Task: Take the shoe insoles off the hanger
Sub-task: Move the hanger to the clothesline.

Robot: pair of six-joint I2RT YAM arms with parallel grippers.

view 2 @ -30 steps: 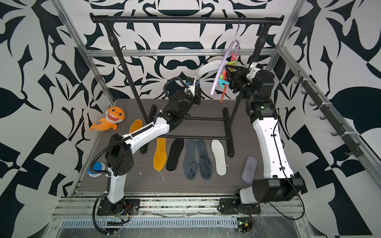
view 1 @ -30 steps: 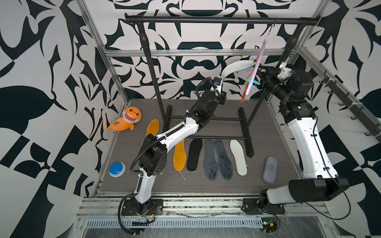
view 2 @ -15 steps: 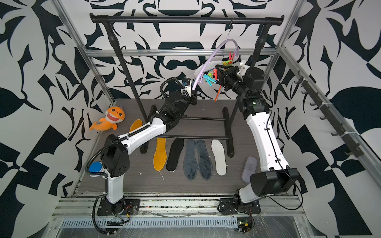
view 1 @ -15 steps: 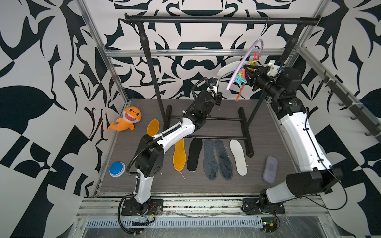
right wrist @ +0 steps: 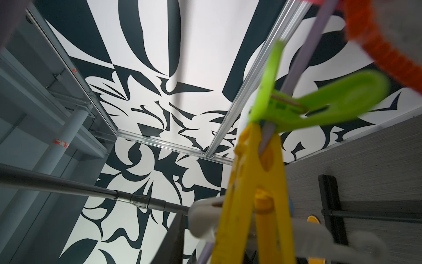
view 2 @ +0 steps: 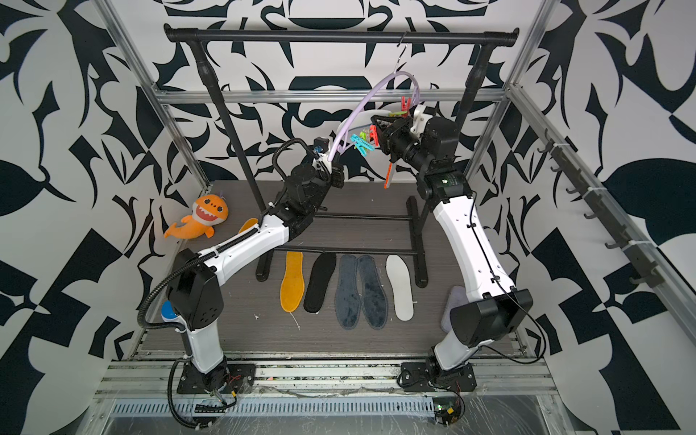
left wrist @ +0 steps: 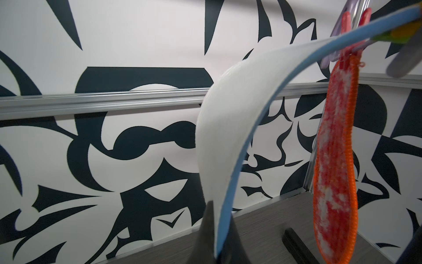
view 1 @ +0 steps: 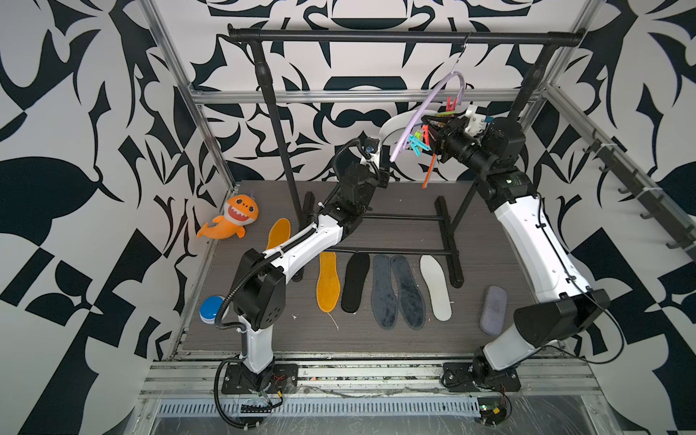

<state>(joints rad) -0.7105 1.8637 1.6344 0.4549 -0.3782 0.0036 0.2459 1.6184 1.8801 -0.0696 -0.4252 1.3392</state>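
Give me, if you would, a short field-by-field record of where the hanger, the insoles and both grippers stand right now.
hanger: lilac hanger, tilted, hooked on black rail
pegged: bent white insole; orange-rimmed insole, hanging down
laid out below: orange insoles, black insole, grey-blue insoles, flat white insole; six in all
left gripper: shut on bent white insole's free end
right gripper: at the pegs; yellow peg between its fingers, grip unclear

Grey tabletop point(view 1: 395, 341), orange insole point(view 1: 327, 281), black insole point(view 1: 356, 282), two grey-blue insoles point(view 1: 382, 293), white insole point(view 1: 435, 288) well below the left gripper point(view 1: 382, 169), plush shark point(view 1: 231, 222), lilac pad point(view 1: 493, 309)
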